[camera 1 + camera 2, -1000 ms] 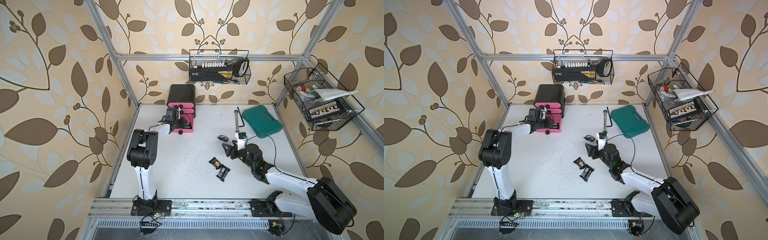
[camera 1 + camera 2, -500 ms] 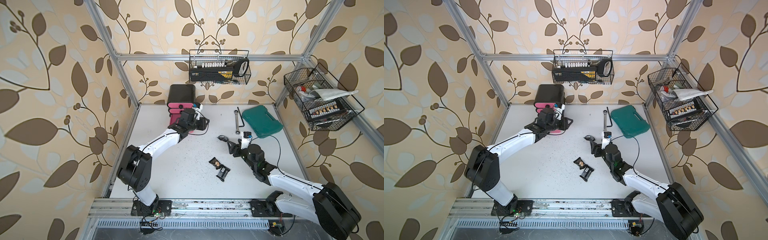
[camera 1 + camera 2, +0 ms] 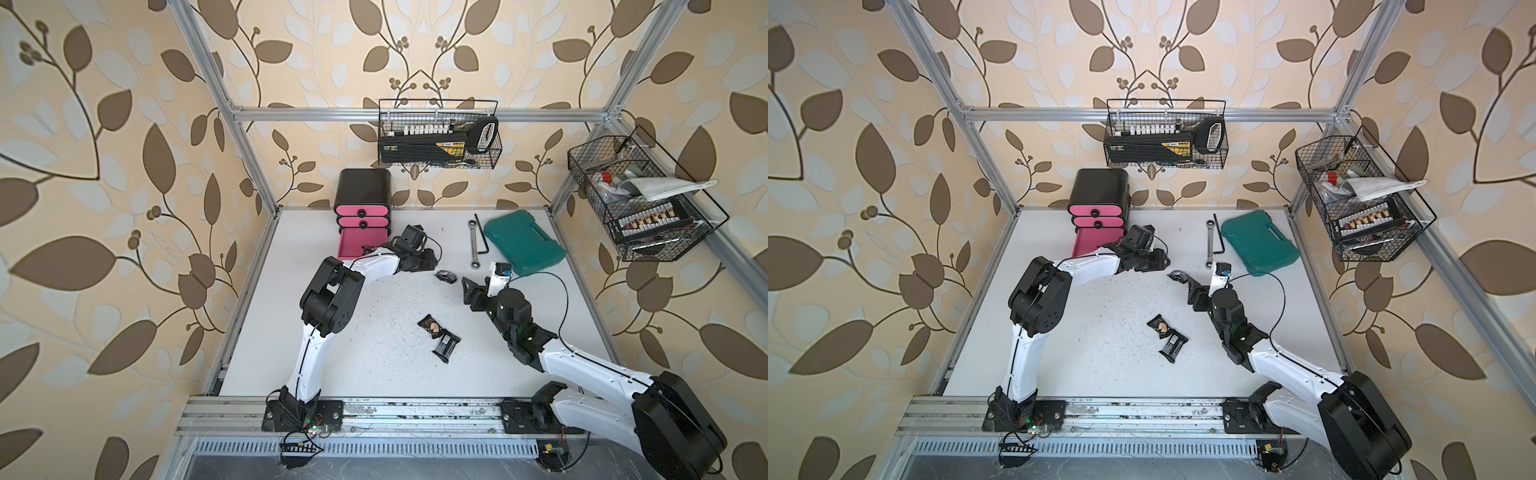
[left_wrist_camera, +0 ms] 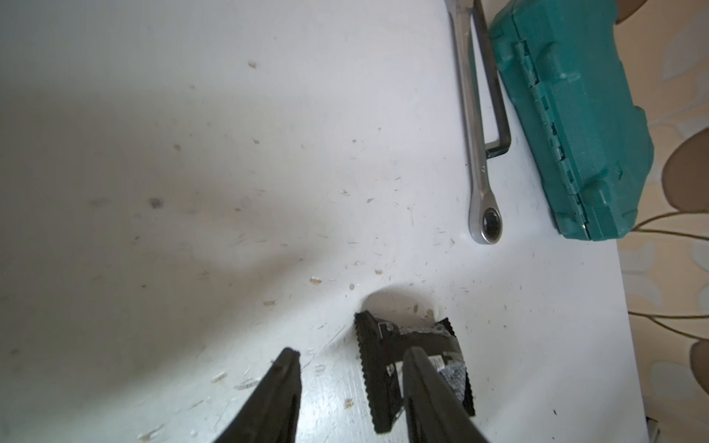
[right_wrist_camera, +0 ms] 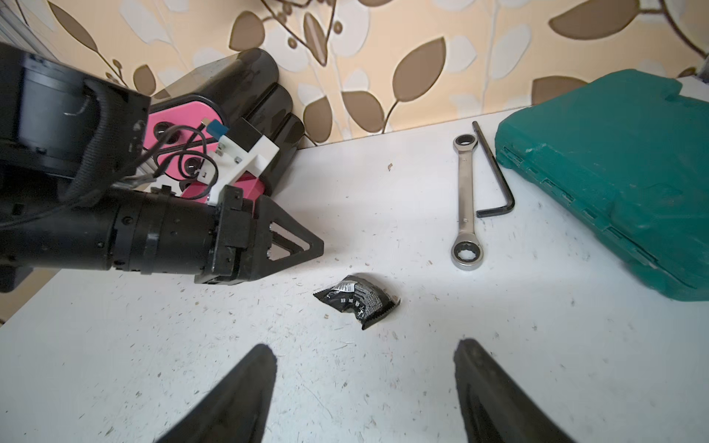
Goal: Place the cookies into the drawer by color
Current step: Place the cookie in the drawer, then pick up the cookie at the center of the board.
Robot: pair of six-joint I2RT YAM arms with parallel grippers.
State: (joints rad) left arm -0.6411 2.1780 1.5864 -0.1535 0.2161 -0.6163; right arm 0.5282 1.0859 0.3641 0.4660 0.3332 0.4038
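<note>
Left gripper (image 4: 352, 353) has swung off the drawer cabinet (image 3: 362, 208), bottom drawer (image 3: 360, 246) left open behind it, so the next pick is starting. Jaws apart, empty. Right gripper (image 5: 364, 345): wide apart, empty. Black cookie packet (image 5: 356, 299) lies at a left fingertip, just ahead of the right jaws. Counts: 1 cabinet, 3 drawers, 3 black packets; the other two (image 3: 430, 325) (image 3: 445, 345) lie near the right wrist.

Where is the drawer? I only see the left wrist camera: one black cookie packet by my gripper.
Observer: The drawer cabinet stands at the back; its bottom drawer is pulled out.
Operator: Any more cookies?
Observer: Yes, a black packet with a cookie picture and a second black packet lie together nearer the front.
Operator: And the other arm?
Observer: The right gripper is open, pointed at your packet.
</note>
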